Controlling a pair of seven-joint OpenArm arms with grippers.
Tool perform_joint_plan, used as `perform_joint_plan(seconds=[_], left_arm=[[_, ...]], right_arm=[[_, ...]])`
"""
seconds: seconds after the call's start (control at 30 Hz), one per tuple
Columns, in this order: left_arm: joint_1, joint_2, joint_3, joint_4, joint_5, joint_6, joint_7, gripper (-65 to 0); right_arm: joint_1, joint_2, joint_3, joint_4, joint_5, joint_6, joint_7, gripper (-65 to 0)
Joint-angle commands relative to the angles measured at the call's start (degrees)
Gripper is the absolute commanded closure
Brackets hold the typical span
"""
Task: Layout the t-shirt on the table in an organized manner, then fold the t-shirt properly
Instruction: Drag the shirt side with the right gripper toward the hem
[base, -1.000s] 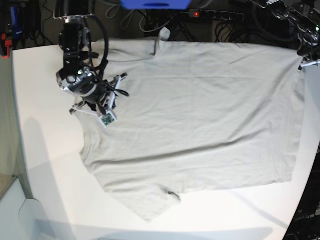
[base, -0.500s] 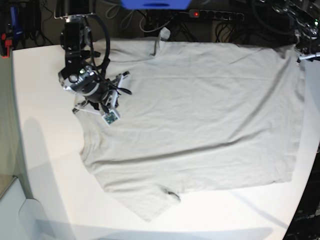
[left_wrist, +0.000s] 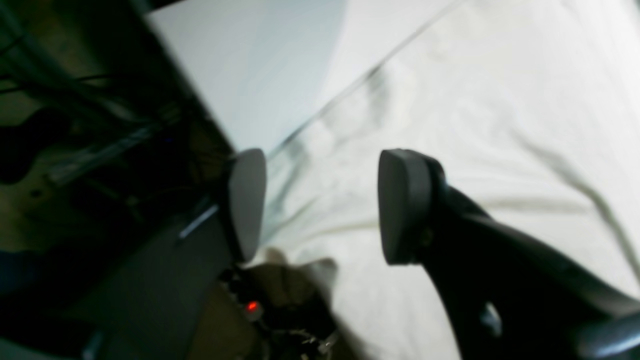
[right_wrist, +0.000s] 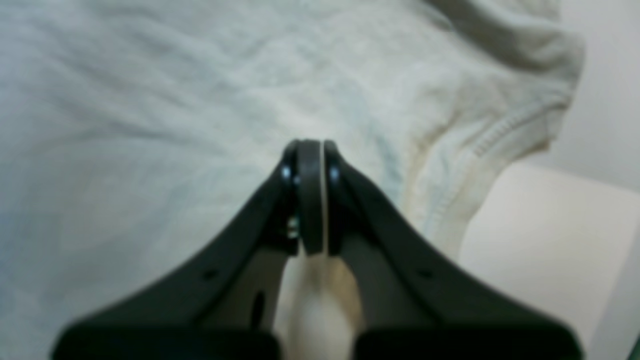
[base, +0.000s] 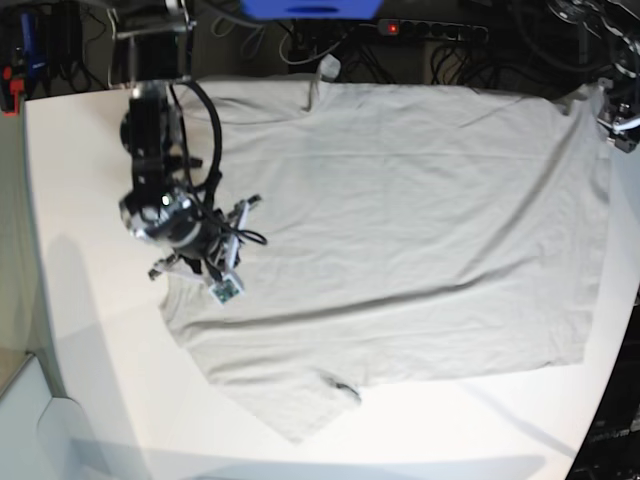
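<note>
The light grey-beige t-shirt (base: 400, 230) lies spread almost flat over the white table (base: 90, 330), with a sleeve at the near left. My right gripper (base: 165, 268) is at the shirt's left edge, by the neck. In the right wrist view it (right_wrist: 311, 150) is shut and empty, and the shirt (right_wrist: 150, 125) and its stitched collar edge (right_wrist: 500, 140) lie beneath it. My left gripper (base: 620, 125) is at the shirt's far right corner. In the left wrist view it (left_wrist: 320, 202) is open and empty over the wrinkled shirt (left_wrist: 500, 100) beside the table edge (left_wrist: 260, 75).
A power strip (base: 430, 30) with a red light and cables lies behind the table's far edge. A blue object (base: 310, 8) is at the top. The shirt's right side stops just short of the table's right edge. Bare tabletop (right_wrist: 550, 225) lies left of and in front of the shirt.
My right gripper has moved toward the near side along the shirt's left edge, and the shirt stayed in place. My left gripper has shifted slightly at the far right corner.
</note>
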Motion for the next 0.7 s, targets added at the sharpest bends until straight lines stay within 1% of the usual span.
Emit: perform_joint_plan(seconds=[0.0, 0.27, 0.47, 0.57, 0.67], left_arm=[[-1.71, -0.71, -0.01, 0.67, -0.31, 0.09, -0.92, -33.9], [-8.39, -0.27, 0.17, -5.22, 8.56, 0.09, -1.01, -33.9], [-10.77, -0.62, 0.17, -12.34, 13.49, 0.09, -1.28, -33.8], [-12.0, -0.71, 0.17, -13.49, 14.45, 0.09, -1.36, -33.8], [-12.96, -0.71, 0.43, -14.37, 16.04, 0.0, -1.36, -33.8]], right_arm=[[3.25, 0.09, 0.11, -1.48, 0.34, 0.79, 1.26, 0.0], [18.81, -0.09, 0.11, -18.45, 0.34, 0.79, 2.05, 0.0], [25.93, 0.09, 0.46, -33.92, 0.16, 0.61, 9.09, 0.0], [27.16, 1.14, 0.55, -39.98, 0.16, 0.44, 13.04, 0.0], [27.16, 2.11, 0.55, -42.62, 0.16, 0.35, 16.65, 0.0]])
